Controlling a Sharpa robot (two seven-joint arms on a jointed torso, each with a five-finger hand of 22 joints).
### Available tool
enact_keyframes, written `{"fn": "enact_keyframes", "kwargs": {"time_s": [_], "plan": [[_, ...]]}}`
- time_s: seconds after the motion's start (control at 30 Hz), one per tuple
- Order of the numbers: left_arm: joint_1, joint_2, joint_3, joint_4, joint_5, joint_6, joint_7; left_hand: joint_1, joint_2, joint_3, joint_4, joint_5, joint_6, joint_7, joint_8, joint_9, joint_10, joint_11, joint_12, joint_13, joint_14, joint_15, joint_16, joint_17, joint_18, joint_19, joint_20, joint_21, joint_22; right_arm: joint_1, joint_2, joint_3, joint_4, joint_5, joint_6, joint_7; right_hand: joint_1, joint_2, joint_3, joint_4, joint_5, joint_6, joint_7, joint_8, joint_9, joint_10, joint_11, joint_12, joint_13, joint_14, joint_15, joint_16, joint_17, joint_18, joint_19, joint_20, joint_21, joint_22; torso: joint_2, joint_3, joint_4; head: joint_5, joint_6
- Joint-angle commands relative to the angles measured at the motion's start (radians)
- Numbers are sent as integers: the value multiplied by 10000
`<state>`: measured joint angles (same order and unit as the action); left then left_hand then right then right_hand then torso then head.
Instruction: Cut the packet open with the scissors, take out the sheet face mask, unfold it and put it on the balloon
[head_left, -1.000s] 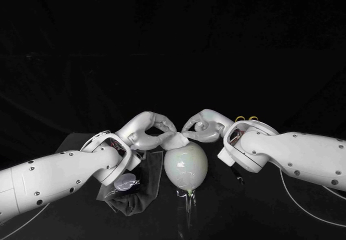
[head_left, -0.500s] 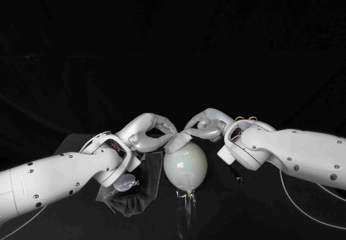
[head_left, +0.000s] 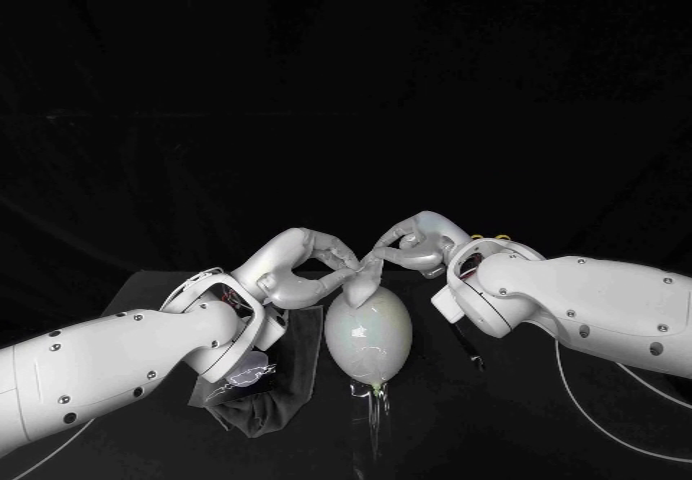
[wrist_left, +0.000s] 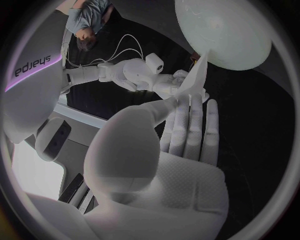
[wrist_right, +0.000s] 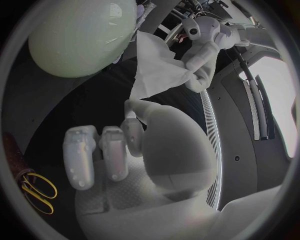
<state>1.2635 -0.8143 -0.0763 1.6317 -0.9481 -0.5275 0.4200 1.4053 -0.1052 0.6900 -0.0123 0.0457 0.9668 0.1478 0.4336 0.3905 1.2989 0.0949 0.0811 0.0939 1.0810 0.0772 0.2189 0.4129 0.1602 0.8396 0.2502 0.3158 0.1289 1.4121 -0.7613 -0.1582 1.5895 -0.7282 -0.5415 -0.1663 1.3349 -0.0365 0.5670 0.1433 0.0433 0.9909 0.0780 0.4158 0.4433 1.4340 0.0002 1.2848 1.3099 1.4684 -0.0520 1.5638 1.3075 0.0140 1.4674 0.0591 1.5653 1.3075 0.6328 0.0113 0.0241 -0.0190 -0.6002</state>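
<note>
Centrally, left hand (head_left: 296, 270) and right hand (head_left: 415, 245) pinch sheet mask (head_left: 359, 280) above balloon (head_left: 369, 335); mask already out, unfolding and draping apparently left.

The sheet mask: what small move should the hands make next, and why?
Probably draw the left hand and right hand slowly apart. Both pinch the sheet mask, which hangs bunched and folded between them close to the balloon; it likely needs spreading before it can cover the balloon.
</note>
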Motion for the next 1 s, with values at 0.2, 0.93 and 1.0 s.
{"fn": "enact_keyframes", "kwargs": {"time_s": [0.2,0.93,1.0], "plan": [[12,5,15,45,345,-312,2,0,39,16,1,28,24,38,35,861,-74,21,-22,21,-139,17,-100,17,-74,-117,45,54,20,7,-2,5,-15,-51,-438,-141,144,76,63,14,55,64,-28,412,343,81,1,31,791,1024,-75,70,2633,-140,1034,-61,55,2633,-4,2,-6,-20,14],[17,93,19,2,642,-45,-464,39,69,180,90,27,-64,255,-11,1048,-783,297,-187,-75,-995,364,-555,30,-218,-822,206,217,170,8,-176,11,227,-1777,-1312,-1126,180,38,114,-57,55,52,-35,451,369,97,-9,40,798,1024,-86,70,2633,-140,1034,-77,55,2633,-10,3,-2,-51,74],[18,100,20,25,648,54,-488,39,74,193,95,27,-74,268,-14,1059,-796,307,-190,-84,-1001,369,-558,35,-224,-849,212,223,176,8,-193,12,230,-1940,-1402,-1311,184,31,122,-67,56,54,-37,459,374,107,-11,57,809,1024,-88,70,2633,-140,1034,-79,55,2633,-10,3,-3,-52,81]]}}
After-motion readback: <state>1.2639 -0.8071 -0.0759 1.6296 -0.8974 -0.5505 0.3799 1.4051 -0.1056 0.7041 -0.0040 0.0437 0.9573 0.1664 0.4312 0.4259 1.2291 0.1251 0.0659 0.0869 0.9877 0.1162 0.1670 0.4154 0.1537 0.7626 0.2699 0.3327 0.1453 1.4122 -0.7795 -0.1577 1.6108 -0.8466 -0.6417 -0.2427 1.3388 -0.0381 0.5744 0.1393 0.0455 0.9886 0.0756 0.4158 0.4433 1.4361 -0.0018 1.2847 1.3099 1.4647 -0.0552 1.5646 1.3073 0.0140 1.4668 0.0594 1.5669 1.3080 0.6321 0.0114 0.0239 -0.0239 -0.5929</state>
